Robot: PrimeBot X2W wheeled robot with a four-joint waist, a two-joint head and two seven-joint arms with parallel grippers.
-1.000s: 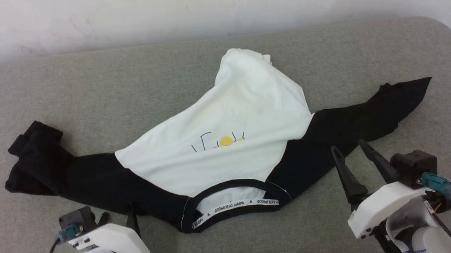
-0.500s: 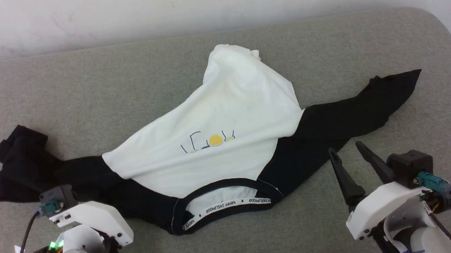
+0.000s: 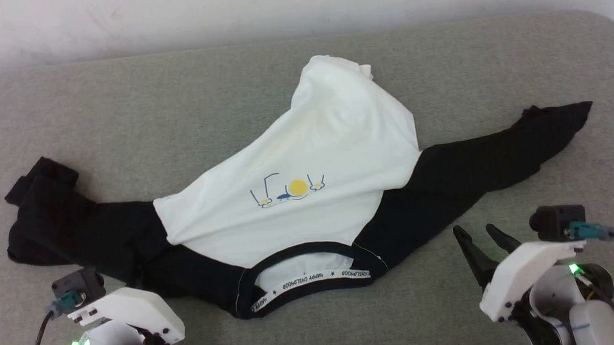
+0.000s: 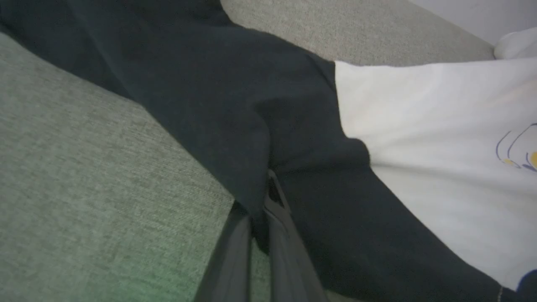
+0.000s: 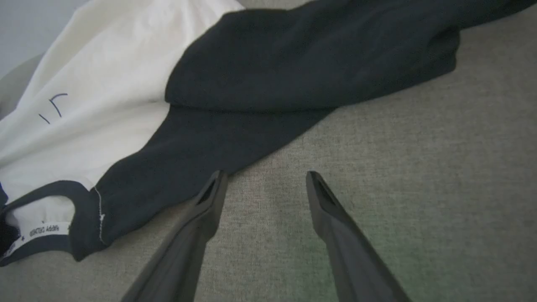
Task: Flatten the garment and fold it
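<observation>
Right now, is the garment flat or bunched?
Bunched, not flat. The garment has its white body drawn into a rumpled peak, and its black sleeve at the robot's left is heaped.

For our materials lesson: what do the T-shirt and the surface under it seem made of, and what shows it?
The T-shirt: probably soft knit cotton or a blend, matte; it drapes in loose folds. The surface: grey woven upholstery fabric, matte; a fine flecked weave shows close up.
</observation>
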